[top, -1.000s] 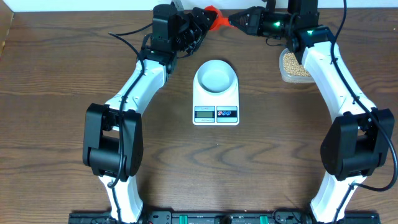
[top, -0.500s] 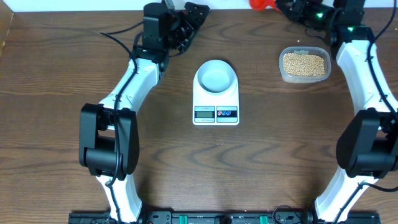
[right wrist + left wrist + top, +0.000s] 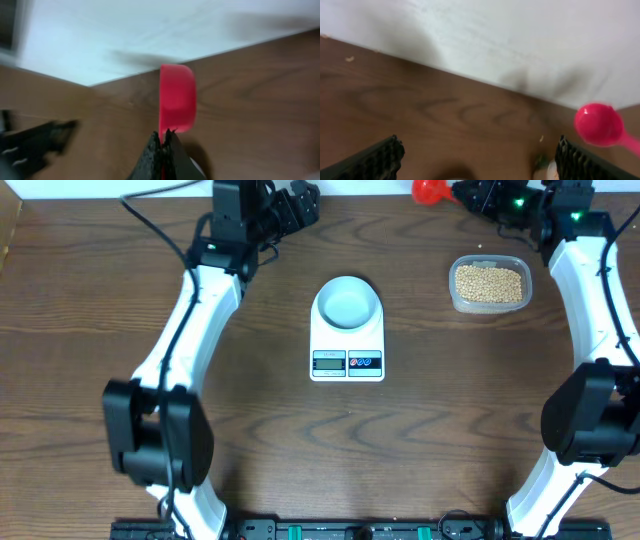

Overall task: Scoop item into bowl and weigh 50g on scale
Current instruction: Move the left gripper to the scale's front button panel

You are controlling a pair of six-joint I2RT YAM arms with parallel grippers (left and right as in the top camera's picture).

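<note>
The beans (image 3: 489, 282) lie in a clear plastic tub (image 3: 452, 292) at the back right. The pale bowl (image 3: 347, 302) sits empty on the white scale (image 3: 347, 362) at the table's middle. My right gripper (image 3: 464, 192) is shut on the handle of a red scoop (image 3: 428, 189), held at the table's back edge, left of the tub. In the right wrist view the scoop (image 3: 177, 97) stands on edge above the shut gripper (image 3: 164, 136). My left gripper (image 3: 300, 198) is open and empty at the back left; its wrist view (image 3: 477, 161) shows the scoop (image 3: 598, 124) far right.
A white wall (image 3: 520, 35) runs along the table's back edge, close behind both grippers. Black cables (image 3: 150, 220) trail behind the left arm. Bare wooden tabletop (image 3: 330, 450) lies in front of the scale.
The two grippers were together at the back centre with the scoop between them. Now the right one holds the scoop further right, the tub is uncovered, and the left has drawn back left.
</note>
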